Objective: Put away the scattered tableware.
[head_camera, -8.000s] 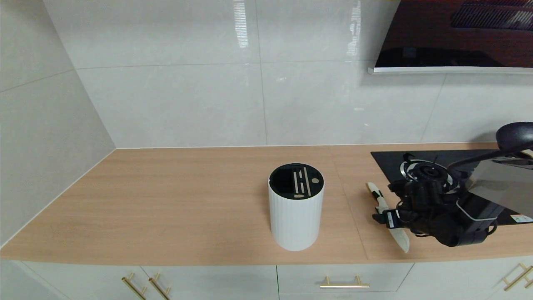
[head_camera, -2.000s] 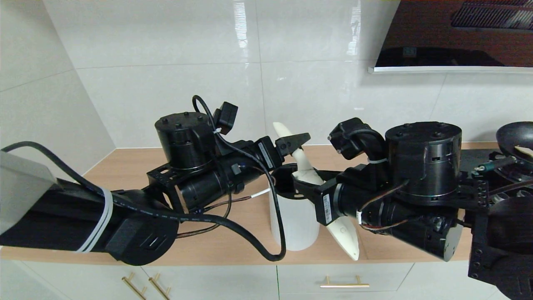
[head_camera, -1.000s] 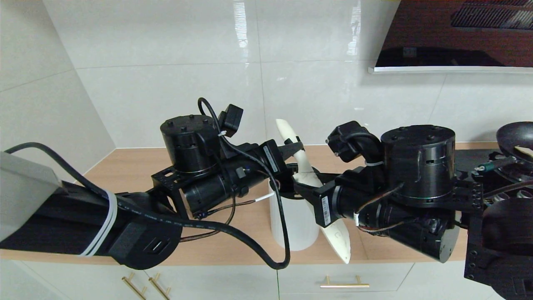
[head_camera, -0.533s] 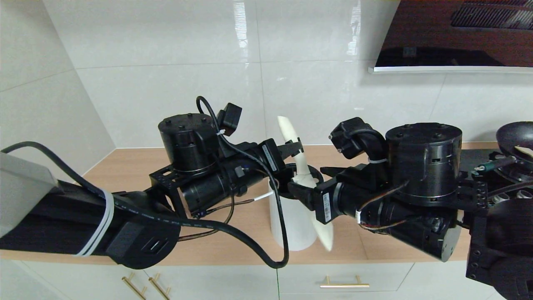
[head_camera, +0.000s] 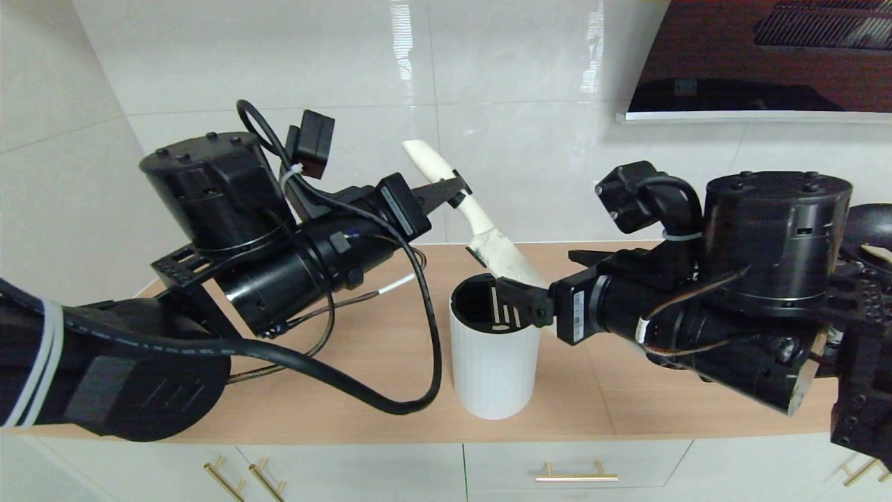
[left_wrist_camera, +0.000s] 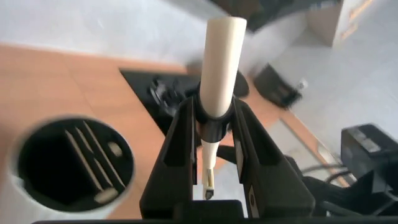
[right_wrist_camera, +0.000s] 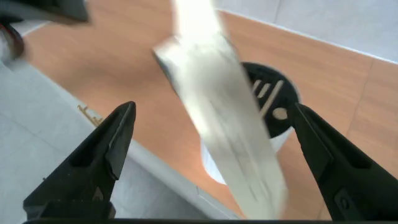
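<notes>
A cream knife (head_camera: 481, 223) hangs tilted above the counter, handle up. My left gripper (head_camera: 451, 189) is shut on its handle (left_wrist_camera: 217, 62). The blade (right_wrist_camera: 221, 130) slopes down toward the white ribbed holder (head_camera: 493, 373), whose black slotted top (left_wrist_camera: 74, 163) is open below it. My right gripper (head_camera: 540, 277) is beside the holder's rim, open. Its two fingers (right_wrist_camera: 118, 140) stand wide apart on either side of the blade without touching it. The blade's tip is hidden behind the right gripper in the head view.
The wooden counter (head_camera: 362, 348) runs to a tiled wall behind and on the left. A black hob (left_wrist_camera: 146, 84) and a dark pan (head_camera: 867, 219) lie to the right, under a range hood (head_camera: 759, 63). Drawers with gold handles (head_camera: 575, 478) sit below the front edge.
My right gripper has let go of the knife blade and drawn back to the right. My left arm has lifted the knife up and to the left, and the blade now points at the holder.
</notes>
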